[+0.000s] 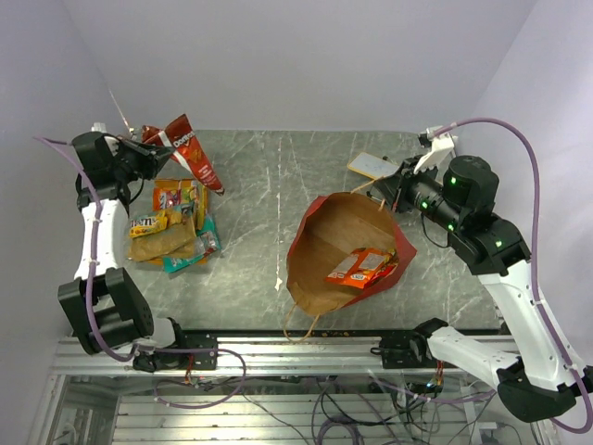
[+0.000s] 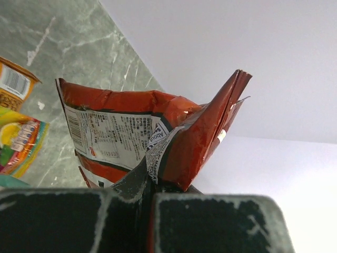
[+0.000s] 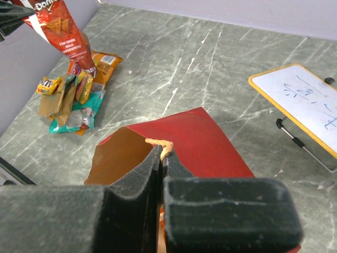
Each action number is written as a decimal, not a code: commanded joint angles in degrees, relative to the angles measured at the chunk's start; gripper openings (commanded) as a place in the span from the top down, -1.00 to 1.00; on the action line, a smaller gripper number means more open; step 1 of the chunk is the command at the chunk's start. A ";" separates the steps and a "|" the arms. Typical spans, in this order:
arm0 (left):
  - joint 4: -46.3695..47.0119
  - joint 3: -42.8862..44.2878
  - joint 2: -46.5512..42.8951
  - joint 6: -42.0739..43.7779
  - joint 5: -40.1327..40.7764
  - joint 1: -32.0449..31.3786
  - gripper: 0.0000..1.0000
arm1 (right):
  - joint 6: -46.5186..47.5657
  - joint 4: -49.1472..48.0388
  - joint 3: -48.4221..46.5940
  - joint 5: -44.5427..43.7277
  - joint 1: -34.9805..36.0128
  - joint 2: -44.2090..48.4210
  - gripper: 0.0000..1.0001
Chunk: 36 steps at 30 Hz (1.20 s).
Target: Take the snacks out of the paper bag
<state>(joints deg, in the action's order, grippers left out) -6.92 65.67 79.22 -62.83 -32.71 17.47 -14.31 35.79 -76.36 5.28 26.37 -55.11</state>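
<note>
The paper bag (image 1: 326, 246), red outside and brown inside, lies open in the middle of the table with orange packets (image 1: 359, 267) inside. My right gripper (image 1: 389, 192) is shut on the bag's tan loop handle (image 3: 167, 147) at its far rim and holds that side up. My left gripper (image 1: 153, 148) at the far left is shut on a dark-red chip bag (image 1: 193, 153), held above the table; the left wrist view shows the chip bag's back (image 2: 131, 134) pinched in the jaws. A pile of snacks (image 1: 173, 227) lies below it on the table.
A flat white card with a tan rim (image 1: 373, 166) lies at the far edge next to the right gripper. A second bag handle (image 1: 295, 326) trails toward the near table edge. Walls stand close on the left and far sides.
</note>
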 commanded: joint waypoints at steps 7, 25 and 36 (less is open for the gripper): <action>-4.60 -4.01 0.66 10.10 -5.76 8.05 0.86 | 0.75 -0.32 0.59 -0.57 -0.03 1.42 1.00; -22.61 -5.51 2.65 27.36 7.33 9.91 0.66 | 1.26 -0.14 1.36 0.53 0.00 1.98 1.00; -31.83 -1.77 3.55 31.00 18.14 9.87 -0.01 | 1.56 0.12 0.95 1.14 0.01 1.91 1.00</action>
<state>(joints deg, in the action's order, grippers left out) -33.82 61.34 84.33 -34.87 -20.29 26.94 -13.85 36.01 -75.31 5.85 26.37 -53.89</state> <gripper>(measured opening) 0.426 0.008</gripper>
